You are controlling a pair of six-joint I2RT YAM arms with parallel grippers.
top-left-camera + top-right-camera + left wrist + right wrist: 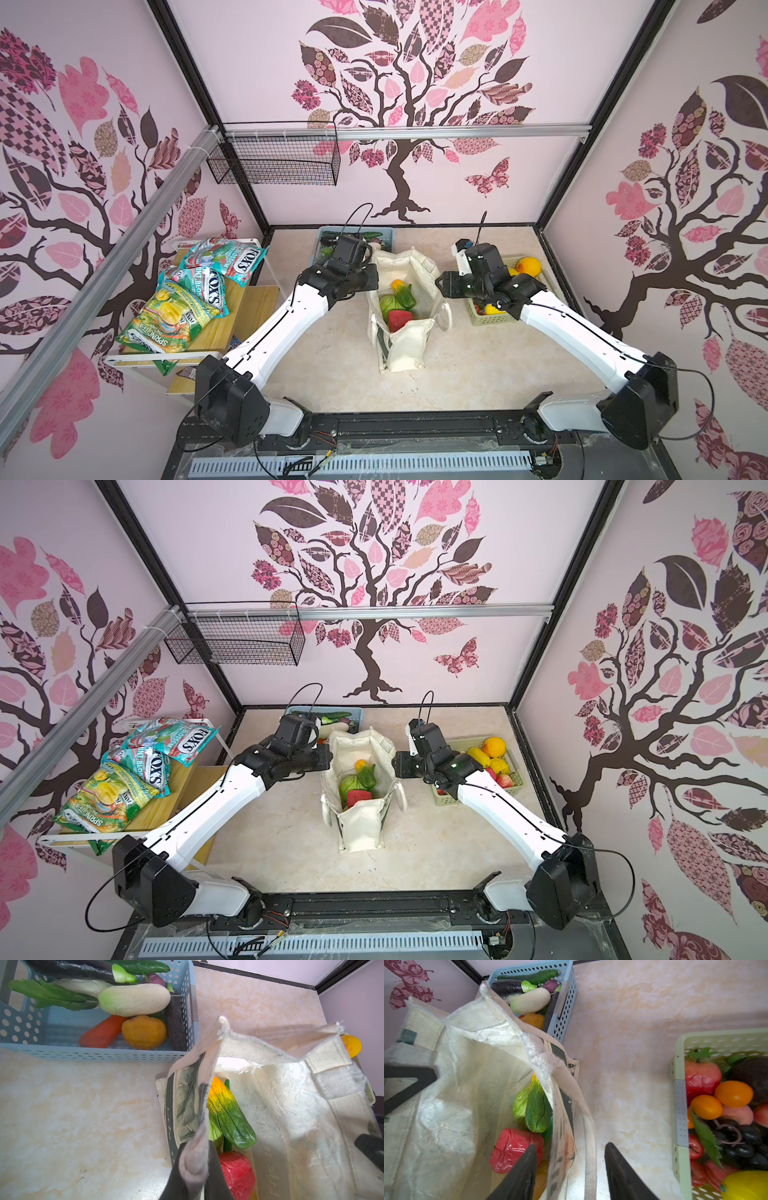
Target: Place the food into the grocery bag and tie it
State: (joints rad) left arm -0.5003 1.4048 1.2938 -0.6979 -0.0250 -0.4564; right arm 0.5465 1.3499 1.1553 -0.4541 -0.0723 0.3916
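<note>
The cream grocery bag (403, 345) (361, 825) stands open mid-table in both top views. Food lies inside: a red piece (400, 320), a round green cabbage (386, 305) and a green-and-yellow vegetable (405, 293). My left gripper (372, 276) (196, 1147) is shut on the top rim of the bag's left wall, with the fabric pinched between its fingers. My right gripper (440, 286) (570, 1145) is open. It straddles the bag's right wall and a cream handle strap (589, 1147), one finger inside near the red piece (512, 1147) and one outside.
A blue basket (388, 237) (93, 1053) of vegetables stands just behind the bag. A pale green basket (494, 320) (679, 1105) of fruit sits under the right arm. Snack bags (199, 291) fill the shelf at left. A wire basket (274, 162) hangs on the back wall.
</note>
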